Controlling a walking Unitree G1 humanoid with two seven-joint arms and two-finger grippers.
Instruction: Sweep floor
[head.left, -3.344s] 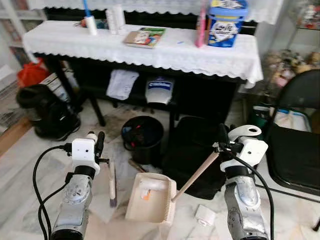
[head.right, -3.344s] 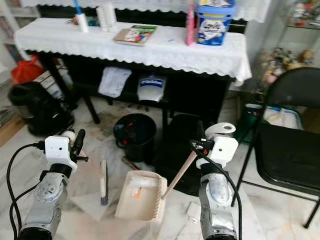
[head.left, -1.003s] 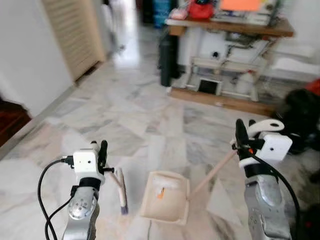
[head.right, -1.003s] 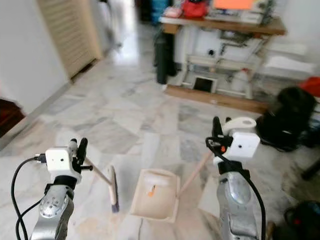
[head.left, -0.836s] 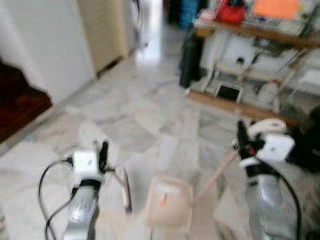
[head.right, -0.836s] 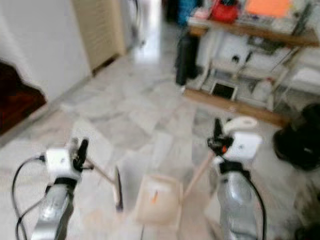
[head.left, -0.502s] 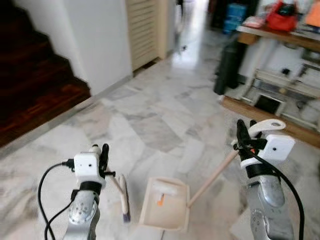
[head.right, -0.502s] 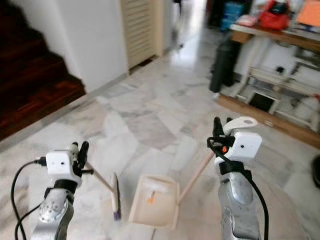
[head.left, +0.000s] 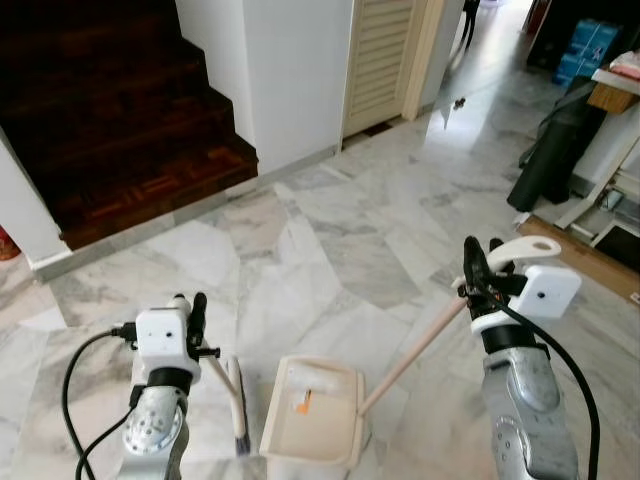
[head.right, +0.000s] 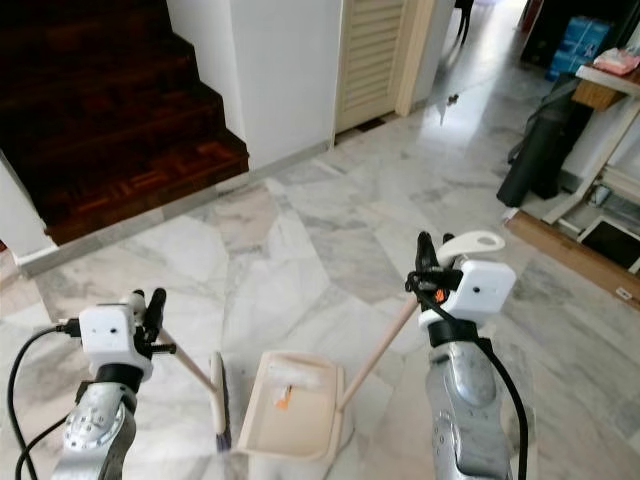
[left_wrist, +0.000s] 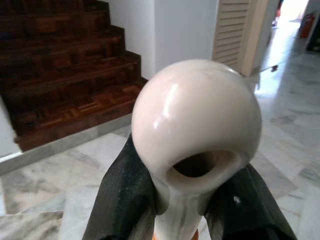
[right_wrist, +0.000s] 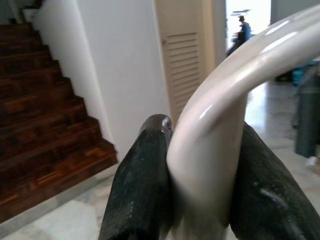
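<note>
My left gripper (head.left: 197, 312) is shut on the cream handle of a small brush (head.left: 236, 412), whose bristle head hangs low over the marble floor (head.left: 330, 250). The handle's rounded end (left_wrist: 196, 120) sits clamped between the black fingers (left_wrist: 125, 200). My right gripper (head.left: 472, 277) is shut on the curved handle top (right_wrist: 220, 130) of a cream dustpan (head.left: 312, 425). Its long stick slants down to the pan, which lies between my arms. An orange scrap (head.left: 301, 405) rests inside the pan.
Dark wooden stairs (head.left: 120, 110) rise at the left behind a white wall corner (head.left: 290, 80). A louvred door (head.left: 385, 55) stands ahead. A black bag (head.left: 555, 150) and a desk edge are at the right. Open marble floor lies in front.
The camera has swung left: stairs and white wall now take up the left of the view, the desk has slid right. Both grippers keep the same hold on brush and dustpan.
</note>
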